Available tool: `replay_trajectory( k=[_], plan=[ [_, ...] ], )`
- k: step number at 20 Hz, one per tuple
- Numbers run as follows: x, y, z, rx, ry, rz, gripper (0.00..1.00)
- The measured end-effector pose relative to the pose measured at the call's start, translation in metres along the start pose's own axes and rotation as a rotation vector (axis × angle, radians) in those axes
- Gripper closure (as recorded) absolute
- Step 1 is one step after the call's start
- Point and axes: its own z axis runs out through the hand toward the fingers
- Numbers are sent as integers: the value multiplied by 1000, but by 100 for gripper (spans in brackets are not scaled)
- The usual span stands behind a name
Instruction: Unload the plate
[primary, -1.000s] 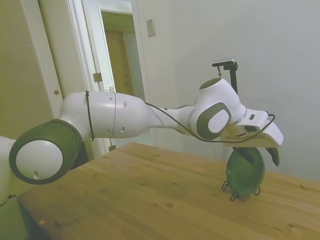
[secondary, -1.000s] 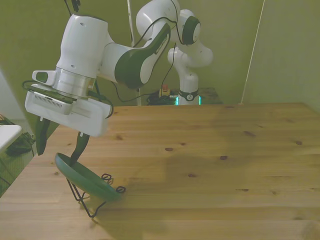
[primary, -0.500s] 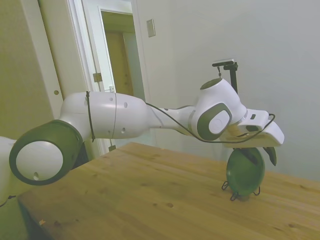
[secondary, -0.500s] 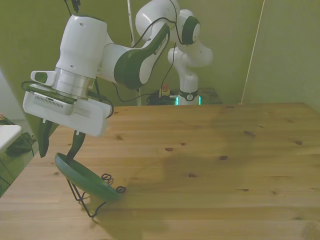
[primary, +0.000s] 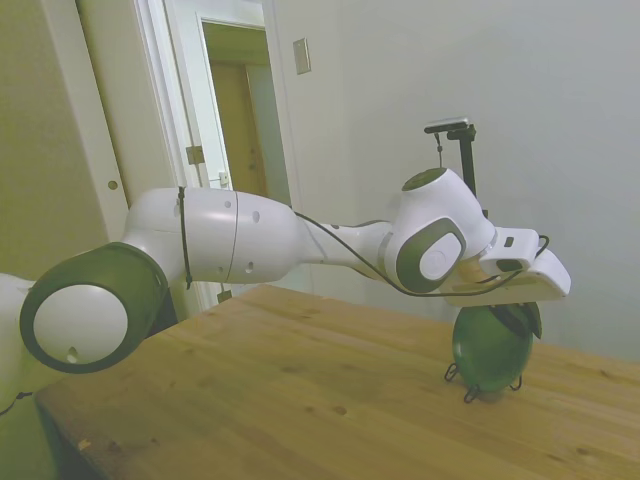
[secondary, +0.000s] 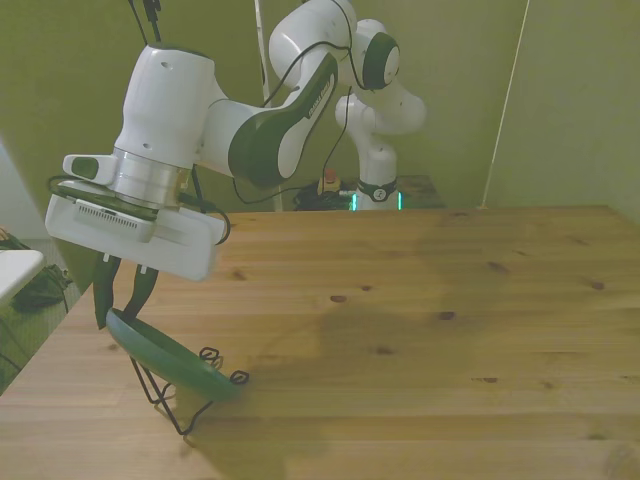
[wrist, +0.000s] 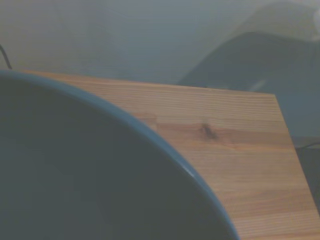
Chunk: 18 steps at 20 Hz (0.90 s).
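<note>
Plate (secondary: 170, 355) leans in its wire stand (secondary: 180, 400), tool (secondary: 122, 300) pinching its twelve-o'clock rim; best lift straight up, slowly, off the worktop (secondary: 420, 330).

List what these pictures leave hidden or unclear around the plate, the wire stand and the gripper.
- Side view: the wrist housing covers the top rim of the plate, so contact with the gripper cannot be confirmed.
- Front view: the plate hides a small part of the wire stand.
- Wrist view: the plate is blurred and cut off by the edges; the stand is out of sight.
</note>
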Motion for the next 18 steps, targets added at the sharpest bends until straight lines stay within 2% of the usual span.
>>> replay_trajectory(
  k=[5, 11, 14, 18],
  plan=[
    [-1, 0, 0, 6, 8, -4, 100],
    [1, -10, -14, 31, 18, -7, 100],
    [3, -29, -36, 66, 36, -19, 100],
    [6, -58, -88, 129, 75, -40, 100]
  ],
)
